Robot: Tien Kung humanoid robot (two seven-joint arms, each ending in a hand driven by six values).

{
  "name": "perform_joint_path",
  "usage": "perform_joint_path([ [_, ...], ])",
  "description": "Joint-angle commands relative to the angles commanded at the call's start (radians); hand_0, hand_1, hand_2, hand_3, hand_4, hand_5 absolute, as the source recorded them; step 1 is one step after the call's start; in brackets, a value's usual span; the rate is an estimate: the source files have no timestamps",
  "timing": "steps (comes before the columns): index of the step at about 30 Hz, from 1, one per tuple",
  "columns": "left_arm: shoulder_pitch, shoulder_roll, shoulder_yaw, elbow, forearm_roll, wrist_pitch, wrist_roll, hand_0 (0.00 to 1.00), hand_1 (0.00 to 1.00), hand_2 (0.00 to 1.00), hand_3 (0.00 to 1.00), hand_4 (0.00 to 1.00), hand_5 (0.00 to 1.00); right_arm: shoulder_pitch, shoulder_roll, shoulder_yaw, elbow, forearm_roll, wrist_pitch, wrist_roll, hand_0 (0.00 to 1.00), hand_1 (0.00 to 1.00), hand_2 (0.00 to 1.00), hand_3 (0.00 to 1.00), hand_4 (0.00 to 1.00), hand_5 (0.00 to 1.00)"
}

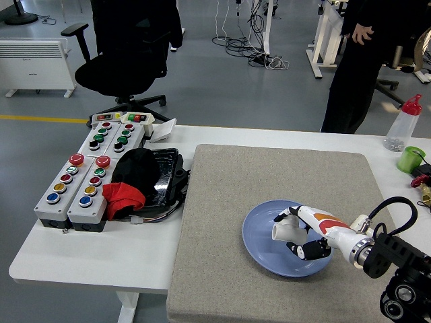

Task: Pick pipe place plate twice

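A blue plate (258, 235) lies on the grey mat (269, 175). My right hand (297, 235) reaches in from the right and is over the plate's middle. Its fingers are curled around a white pipe piece (282, 233), held just above the plate. A second white pipe piece (360, 221) lies on the mat to the right of the plate, mostly hidden behind my right forearm. My left arm is out of view.
Two grey button boxes (77, 188) and a black and red bundle (138, 182) sit at the left. A green cup (409, 159) and a clear bottle with a red cap (402, 124) stand at the far right. A person (367, 54) stands beyond the table.
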Motion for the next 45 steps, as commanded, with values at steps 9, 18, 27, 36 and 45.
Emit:
perform_joint_path([
  [9,0.007,-0.001,-0.009,-0.001,0.013,-0.001,0.004,0.669,0.644,0.666,0.609,0.479,0.998,-0.004,-0.002,0.021,-0.004,0.0,0.041,-0.072,0.998,0.954,0.998,0.959,0.735,0.152],
  [18,0.012,-0.001,-0.023,-0.001,0.033,-0.005,0.01,0.669,0.642,0.665,0.609,0.479,0.998,-0.031,-0.036,0.115,0.076,0.102,0.035,-0.052,0.998,0.996,0.998,0.998,0.834,0.239],
  [27,0.009,0.001,-0.012,0.0,0.018,-0.003,0.005,0.669,0.642,0.665,0.609,0.478,0.998,0.003,-0.047,0.186,-0.08,0.102,0.011,-0.066,0.998,0.986,0.998,0.998,0.832,0.25],
  [36,0.0,0.0,-0.005,0.001,0.008,0.001,0.002,0.671,0.639,0.664,0.609,0.478,0.998,0.054,-0.034,0.165,-0.313,0.196,0.015,-0.039,0.998,0.958,0.998,0.998,0.82,0.251],
  [45,-0.004,-0.002,-0.001,0.001,0.002,0.001,0.0,0.671,0.64,0.664,0.608,0.476,0.998,0.08,-0.022,0.111,-0.402,0.225,0.013,-0.038,0.911,0.906,0.997,0.983,0.82,0.262],
])
